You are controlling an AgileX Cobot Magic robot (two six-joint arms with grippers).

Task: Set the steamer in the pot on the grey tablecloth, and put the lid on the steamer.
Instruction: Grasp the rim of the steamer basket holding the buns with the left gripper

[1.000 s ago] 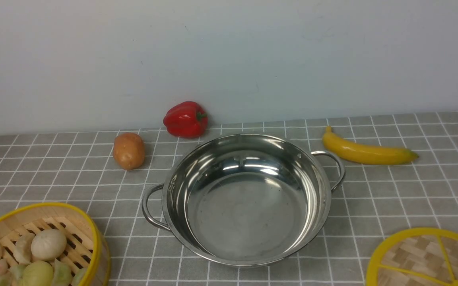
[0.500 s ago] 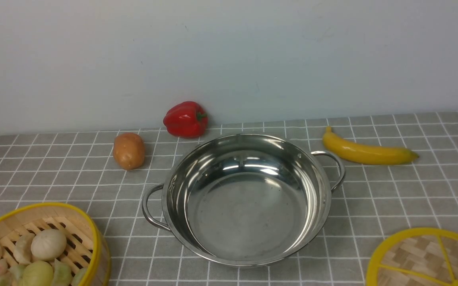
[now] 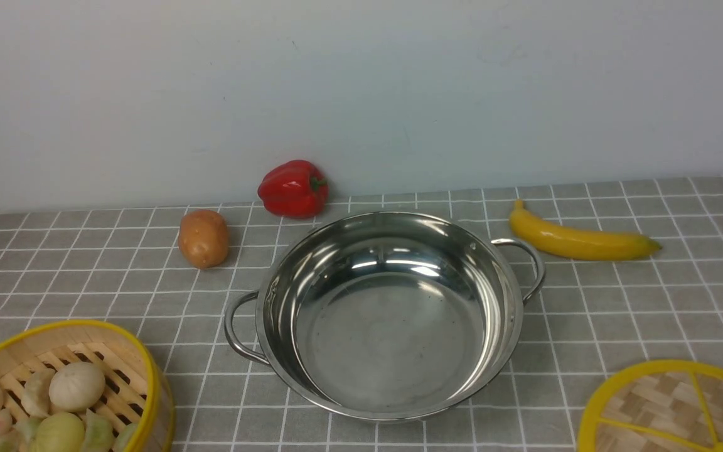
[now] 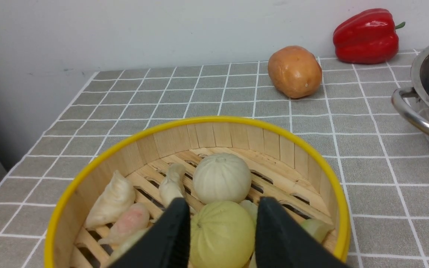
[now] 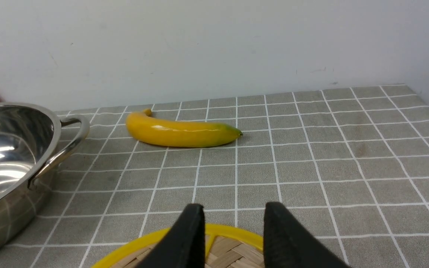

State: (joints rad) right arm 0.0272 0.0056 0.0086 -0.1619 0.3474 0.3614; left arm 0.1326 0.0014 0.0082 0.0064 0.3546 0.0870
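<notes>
The steamer (image 3: 142,370), a bamboo basket with a yellow rim and toy buns inside, sits at the front left on the grey tablecloth (image 3: 619,301). The empty steel pot (image 3: 386,314) stands in the middle. The woven lid (image 3: 669,408) lies at the front right. Neither gripper shows in the front view. In the left wrist view my left gripper (image 4: 222,203) is open above the steamer (image 4: 237,137), its fingers either side of a yellowish bun. In the right wrist view my right gripper (image 5: 233,208) is open above the far edge of the lid (image 5: 233,232).
A red pepper (image 3: 292,188) and a potato (image 3: 203,238) lie behind the pot on the left. A banana (image 3: 578,240) lies behind it on the right. A pale wall closes the back. The cloth's left edge is near the steamer.
</notes>
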